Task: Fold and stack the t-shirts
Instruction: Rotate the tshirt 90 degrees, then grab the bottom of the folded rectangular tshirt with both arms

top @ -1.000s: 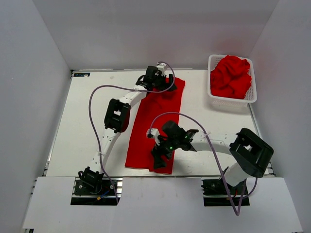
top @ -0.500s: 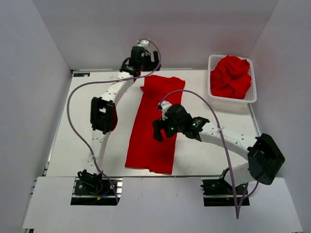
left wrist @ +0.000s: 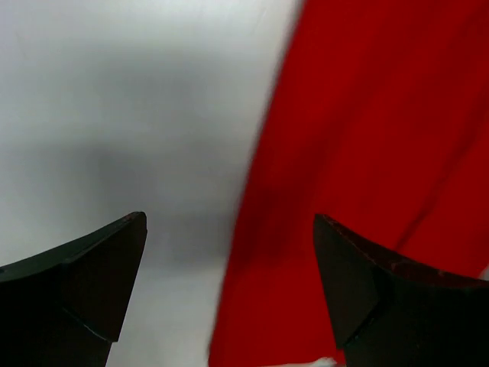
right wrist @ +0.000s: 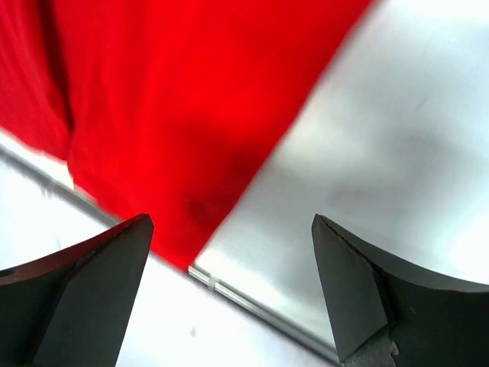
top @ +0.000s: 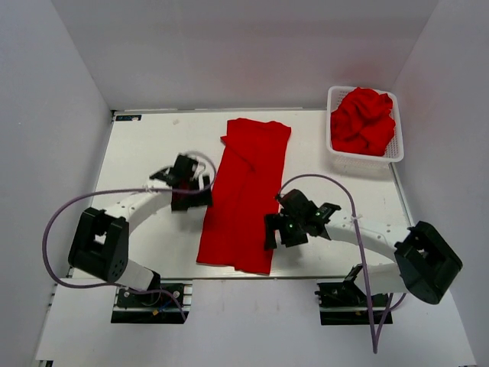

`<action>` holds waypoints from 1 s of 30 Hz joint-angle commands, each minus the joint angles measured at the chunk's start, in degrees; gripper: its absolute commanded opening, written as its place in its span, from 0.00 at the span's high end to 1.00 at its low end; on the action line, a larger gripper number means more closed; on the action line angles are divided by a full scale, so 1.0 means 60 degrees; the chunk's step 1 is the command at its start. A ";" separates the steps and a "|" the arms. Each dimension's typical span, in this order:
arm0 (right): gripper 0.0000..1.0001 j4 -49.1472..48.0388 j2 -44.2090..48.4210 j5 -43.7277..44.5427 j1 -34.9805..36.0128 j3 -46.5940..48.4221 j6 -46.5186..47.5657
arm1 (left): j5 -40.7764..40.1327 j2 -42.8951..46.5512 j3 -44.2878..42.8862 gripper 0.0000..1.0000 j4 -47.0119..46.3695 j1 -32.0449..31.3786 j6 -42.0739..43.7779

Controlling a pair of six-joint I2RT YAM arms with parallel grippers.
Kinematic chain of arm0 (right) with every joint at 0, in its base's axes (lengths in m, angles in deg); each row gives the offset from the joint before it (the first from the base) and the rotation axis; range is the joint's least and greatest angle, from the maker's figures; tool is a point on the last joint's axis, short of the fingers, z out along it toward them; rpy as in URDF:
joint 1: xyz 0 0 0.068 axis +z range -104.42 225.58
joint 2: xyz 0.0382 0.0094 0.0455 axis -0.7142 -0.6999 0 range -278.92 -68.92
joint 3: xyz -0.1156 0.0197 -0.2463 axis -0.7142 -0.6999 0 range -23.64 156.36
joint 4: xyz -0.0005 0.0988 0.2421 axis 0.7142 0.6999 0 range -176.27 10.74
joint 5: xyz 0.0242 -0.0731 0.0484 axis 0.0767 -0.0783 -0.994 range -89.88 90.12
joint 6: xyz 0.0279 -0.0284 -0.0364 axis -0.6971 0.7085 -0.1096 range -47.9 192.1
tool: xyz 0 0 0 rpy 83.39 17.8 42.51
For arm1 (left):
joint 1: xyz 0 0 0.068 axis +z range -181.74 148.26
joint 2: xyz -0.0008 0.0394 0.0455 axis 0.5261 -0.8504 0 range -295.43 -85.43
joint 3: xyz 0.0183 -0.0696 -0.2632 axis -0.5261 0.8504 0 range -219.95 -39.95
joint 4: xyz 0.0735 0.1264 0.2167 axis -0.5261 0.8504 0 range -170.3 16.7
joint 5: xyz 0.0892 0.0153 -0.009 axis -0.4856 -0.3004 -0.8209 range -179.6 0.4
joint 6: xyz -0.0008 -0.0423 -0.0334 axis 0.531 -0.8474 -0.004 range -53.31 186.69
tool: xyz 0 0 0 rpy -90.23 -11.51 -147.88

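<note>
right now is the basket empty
No, the basket in the top view holds a crumpled heap of red shirts.

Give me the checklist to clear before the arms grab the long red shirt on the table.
1. The left jaws stand wide apart with nothing between them: ok.
2. The right jaws stand wide apart with nothing between them: ok.
3. The folded shirt lies as one flat long strip on the table: ok.
4. The left jaws line up over the strip's left edge: ok.
5. The right jaws line up over its right edge, by the near corner: ok.
6. The strip's near end stays short of the table's front edge: cannot tell.
</note>
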 commanded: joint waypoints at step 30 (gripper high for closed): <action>0.68 -0.1122 -0.0464 -0.1559 0.1666 -0.0711 -0.2590 | 0.3223 0.3691 0.5655 0.61 -0.0101 -0.1775 -0.1161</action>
